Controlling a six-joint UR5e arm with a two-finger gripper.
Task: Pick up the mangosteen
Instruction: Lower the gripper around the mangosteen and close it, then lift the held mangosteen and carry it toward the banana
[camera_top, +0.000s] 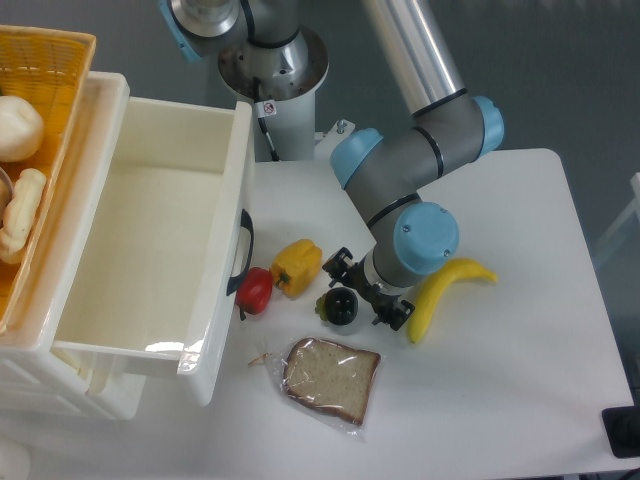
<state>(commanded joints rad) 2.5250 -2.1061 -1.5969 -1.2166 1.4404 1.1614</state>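
Note:
The mangosteen (341, 306) is a small glossy black fruit with a greenish cap, lying on the white table between the yellow pepper and the banana. My gripper (364, 292) hangs right over it from the right, its black fingers at either side of the fruit's upper right. The wrist hides the fingertips, but they are open; I cannot tell whether they are touching the fruit. The fruit rests on the table.
A yellow pepper (297, 266) and a red pepper (255, 290) lie just left of the mangosteen. A banana (442, 292) lies to its right. A bagged bread slice (330, 377) lies in front. An open white drawer (160, 240) stands at left, a basket (35, 110) to its left.

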